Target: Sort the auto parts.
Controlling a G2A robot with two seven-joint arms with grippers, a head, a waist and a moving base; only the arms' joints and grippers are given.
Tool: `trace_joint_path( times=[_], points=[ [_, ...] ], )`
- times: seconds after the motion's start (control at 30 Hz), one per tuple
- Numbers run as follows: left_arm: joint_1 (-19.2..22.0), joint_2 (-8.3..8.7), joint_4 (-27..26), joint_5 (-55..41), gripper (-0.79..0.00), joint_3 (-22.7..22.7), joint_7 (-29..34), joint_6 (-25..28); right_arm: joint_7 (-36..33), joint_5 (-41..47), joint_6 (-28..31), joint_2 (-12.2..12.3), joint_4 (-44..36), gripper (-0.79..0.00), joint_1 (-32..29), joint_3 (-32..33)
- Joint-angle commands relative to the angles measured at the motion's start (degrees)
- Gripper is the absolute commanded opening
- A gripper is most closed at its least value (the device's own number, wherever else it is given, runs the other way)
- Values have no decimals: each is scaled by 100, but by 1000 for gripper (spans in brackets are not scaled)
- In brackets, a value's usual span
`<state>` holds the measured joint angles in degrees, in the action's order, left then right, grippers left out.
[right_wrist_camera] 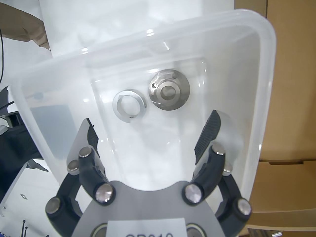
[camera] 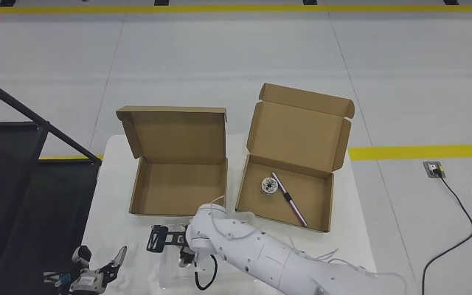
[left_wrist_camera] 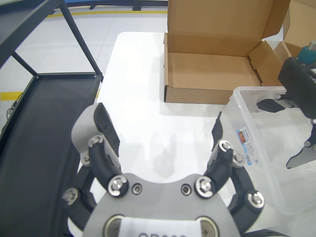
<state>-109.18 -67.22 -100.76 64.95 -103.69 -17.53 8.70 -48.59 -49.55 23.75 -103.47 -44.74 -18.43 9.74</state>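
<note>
A clear plastic bin (right_wrist_camera: 261,80) on the white table holds a silver ring (right_wrist_camera: 129,104) and a grey flanged hub (right_wrist_camera: 169,91). My right gripper (right_wrist_camera: 153,122) hangs open just over the bin's inside, a short way from both parts, with nothing between its fingers. From the top it shows as the right gripper (camera: 169,247) at the table's front, below the left cardboard box (camera: 179,184), which is empty. The right cardboard box (camera: 284,193) holds a round part (camera: 267,186) and a thin rod (camera: 289,199). My left gripper (left_wrist_camera: 159,114) stands open over bare table beside the bin (left_wrist_camera: 246,114).
A black metal shelf cart (left_wrist_camera: 37,124) stands close along the table's left edge, right beside the left gripper (camera: 96,276). Both boxes have their lids standing upright at the back. Bare white table (left_wrist_camera: 138,75) lies between the cart and the left box.
</note>
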Motion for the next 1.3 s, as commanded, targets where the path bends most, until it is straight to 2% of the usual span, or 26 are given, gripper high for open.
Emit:
trace_joint_path(
  times=[0.0, 0.03, 0.1, 0.17, 0.4, 0.87, 1.27],
  points=[
    [0, 0, 0, 0, 0, 0, 0, 0, 95, -194, 27, -44, 99, -120, -29, 0],
    [0, 0, 0, 0, 0, 0, 0, 0, 180, -294, 23, -71, 141, -163, -49, 0],
    [0, 0, 0, 0, 0, 0, 0, 0, 318, -448, 23, -122, 256, -394, -87, 1],
    [0, 0, 0, 0, 0, 0, 0, 0, 457, -562, 31, -174, 372, -413, -116, 0],
    [0, 0, 0, 0, 0, 0, 0, 0, 989, -1031, -179, -356, 735, -425, -209, 0],
    [0, 0, 0, 0, 0, 0, 0, 0, 1129, -1560, -620, -770, 1295, -422, -344, 71],
    [0, 0, 0, 0, 0, 0, 0, 0, 1416, -1684, -331, -1034, 1821, -456, -326, 230]
  ],
)
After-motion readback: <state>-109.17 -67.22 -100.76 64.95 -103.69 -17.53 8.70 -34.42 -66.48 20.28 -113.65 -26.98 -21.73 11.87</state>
